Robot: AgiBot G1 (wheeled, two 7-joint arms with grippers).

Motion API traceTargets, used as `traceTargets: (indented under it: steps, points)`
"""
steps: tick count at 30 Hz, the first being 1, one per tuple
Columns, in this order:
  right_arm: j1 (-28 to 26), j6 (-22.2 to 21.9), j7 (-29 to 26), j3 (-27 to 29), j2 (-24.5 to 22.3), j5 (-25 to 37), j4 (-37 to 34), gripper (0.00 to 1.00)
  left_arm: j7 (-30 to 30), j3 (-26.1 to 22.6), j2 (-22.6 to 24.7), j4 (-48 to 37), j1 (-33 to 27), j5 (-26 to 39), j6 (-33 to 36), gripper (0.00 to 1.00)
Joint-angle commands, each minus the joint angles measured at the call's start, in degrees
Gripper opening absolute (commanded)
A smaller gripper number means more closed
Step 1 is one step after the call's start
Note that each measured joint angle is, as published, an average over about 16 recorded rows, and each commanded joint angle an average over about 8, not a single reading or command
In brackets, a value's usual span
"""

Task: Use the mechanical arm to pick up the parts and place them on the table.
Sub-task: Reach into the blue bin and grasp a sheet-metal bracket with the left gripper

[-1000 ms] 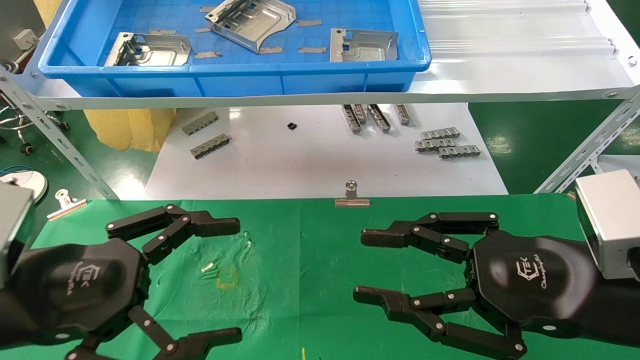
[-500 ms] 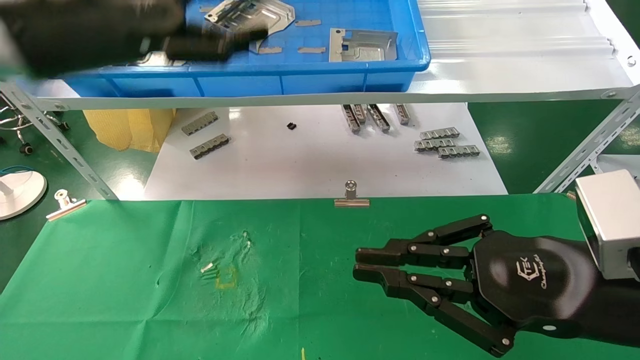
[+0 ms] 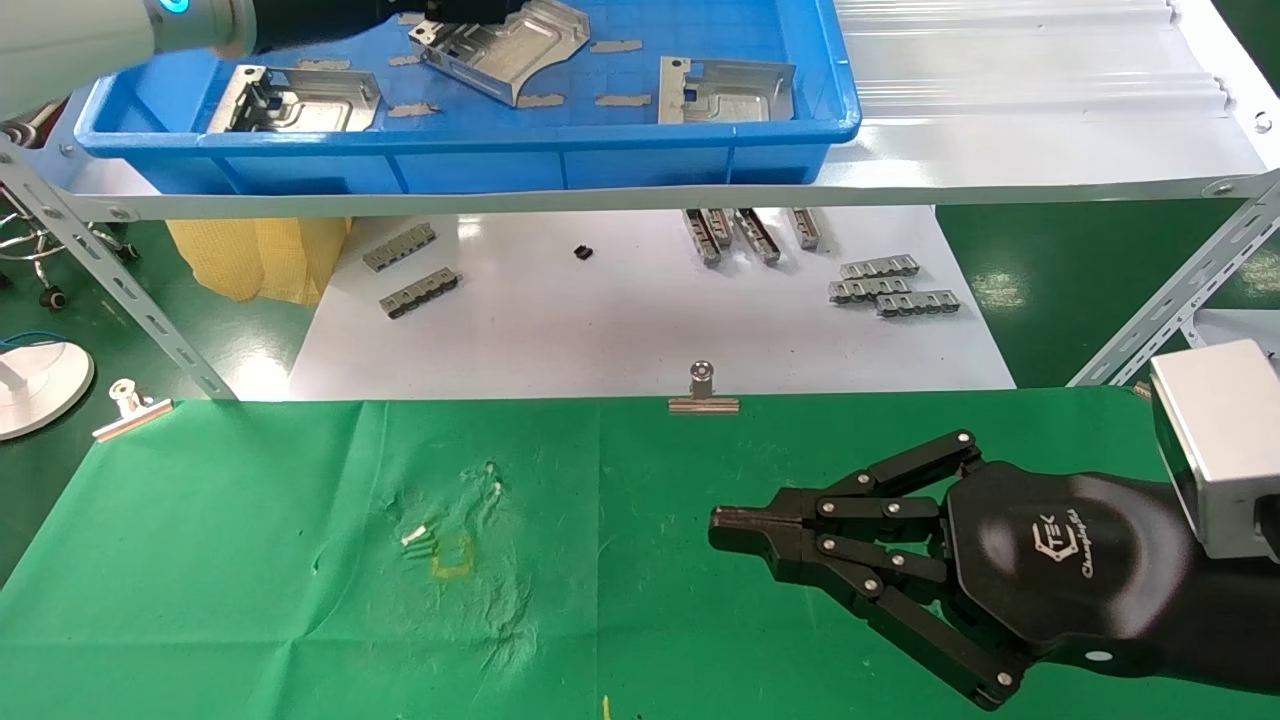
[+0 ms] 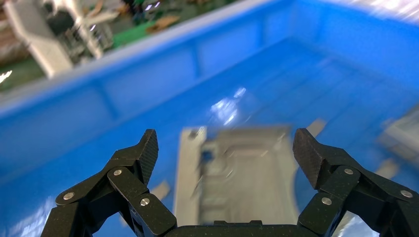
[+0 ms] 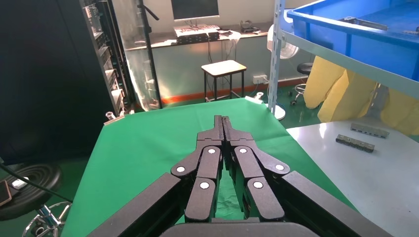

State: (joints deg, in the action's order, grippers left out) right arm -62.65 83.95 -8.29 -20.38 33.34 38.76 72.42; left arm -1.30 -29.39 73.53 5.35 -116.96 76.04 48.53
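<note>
Three silver parts lie in the blue tray (image 3: pixel 500 165) on the shelf: one at the left (image 3: pixel 300 100), one in the middle (image 3: pixel 510 50), one at the right (image 3: pixel 725 90). My left arm (image 3: pixel 120 30) reaches over the tray at the top edge of the head view. In the left wrist view my left gripper (image 4: pixel 226 148) is open and empty, its fingers (image 4: pixel 146 153) spread either side of a part (image 4: pixel 242 182) just below it. My right gripper (image 3: pixel 725 522) is shut and empty, high over the green table (image 3: pixel 250 560); it also shows in the right wrist view (image 5: pixel 222 121).
Small grey toothed bars (image 3: pixel 890 285) lie on the white sheet (image 3: pixel 600 330) under the shelf. Thin grey strips (image 3: pixel 620 98) lie in the tray. Binder clips (image 3: pixel 703 395) hold the cloth's far edge. Slanted shelf struts (image 3: pixel 1180 290) stand at both sides.
My left gripper moved forward from high above the green table, went up over the blue tray and stayed open. My right gripper closed its fingers and stayed in place.
</note>
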Motion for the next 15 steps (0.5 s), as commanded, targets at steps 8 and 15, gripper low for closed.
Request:
traceTargets:
  steps: [8, 15]
  points:
    - [0.00, 0.00, 0.00, -0.01, 0.00, 0.00, 0.00, 0.00, -1.46, -0.99, 1.99, -5.34, -1.27, 1.57, -4.65, 0.00]
    - [0.00, 0.00, 0.00, -0.01, 0.00, -0.01, 0.00, 0.00, -2.68, -1.59, 1.78, -6.02, -1.05, 2.44, -5.05, 0.00]
